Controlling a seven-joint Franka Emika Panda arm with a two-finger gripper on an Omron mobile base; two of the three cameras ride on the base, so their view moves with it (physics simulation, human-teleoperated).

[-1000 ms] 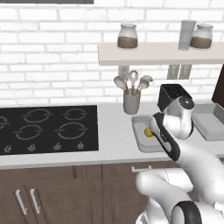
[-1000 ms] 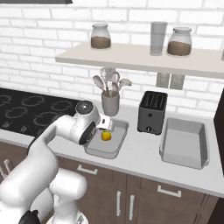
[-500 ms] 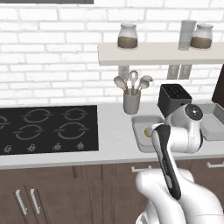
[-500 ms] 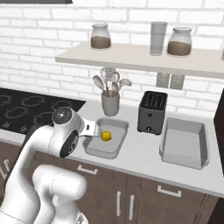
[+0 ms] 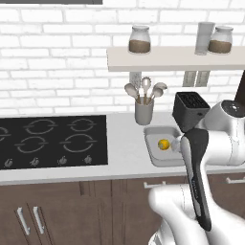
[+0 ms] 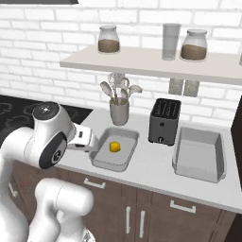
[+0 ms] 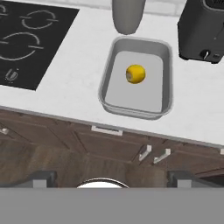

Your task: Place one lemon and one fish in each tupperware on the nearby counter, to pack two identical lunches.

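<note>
Lemon (image 7: 135, 74) lies in tupperware (image 7: 111, 74); claw (image 7: 111, 178) spread.

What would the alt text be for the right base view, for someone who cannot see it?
A yellow lemon lies in the left of two grey tupperware tubs on a white counter; the right tub is empty. A black toaster stands between them, a utensil holder behind, and the white robot arm bends at the left.

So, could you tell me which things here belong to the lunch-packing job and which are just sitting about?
Job:
- lemon, lying in the left tupperware
- right tupperware, with nothing in it
- counter
- gripper, open

Sitting about:
- toaster
- utensil holder
- cooktop
- shelf jars
</note>
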